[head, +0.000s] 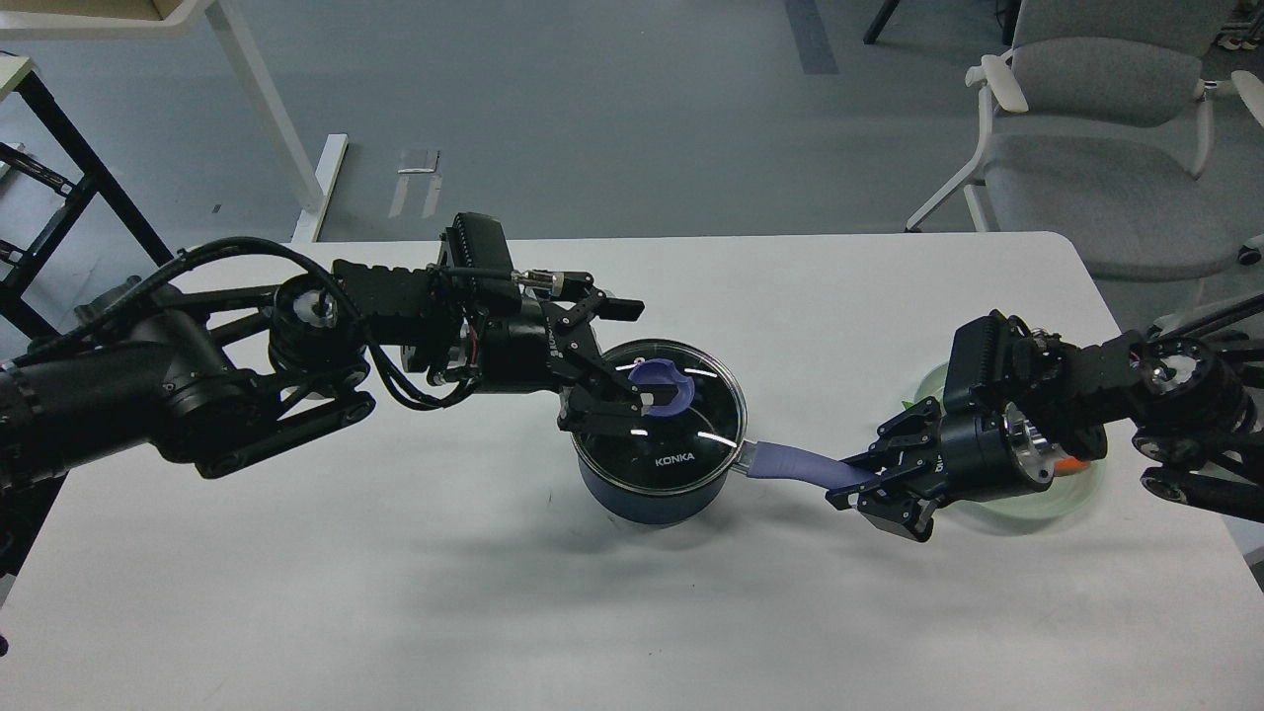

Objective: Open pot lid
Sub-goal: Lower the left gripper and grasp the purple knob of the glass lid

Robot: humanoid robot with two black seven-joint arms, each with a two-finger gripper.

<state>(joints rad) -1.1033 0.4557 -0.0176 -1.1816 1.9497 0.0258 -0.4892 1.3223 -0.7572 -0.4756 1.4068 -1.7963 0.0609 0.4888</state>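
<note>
The navy pot (647, 499) stands mid-table with the glass lid (696, 439) on it, "KONKA" lettering facing me. The blue knob (670, 387) sits at the lid's centre. My left gripper (637, 360) is open over the lid. Its near finger (607, 407) overlaps the knob's left edge; the far finger (617, 310) is beyond the lid's back rim. My right gripper (857, 481) is shut on the end of the pot's long blue handle (795, 461), low over the table.
A pale green plate (1027, 506) lies under my right wrist, with something orange (1073, 461) on it. A grey chair (1096, 128) stands behind the table's (395, 553) right corner. A black frame stands at the far left.
</note>
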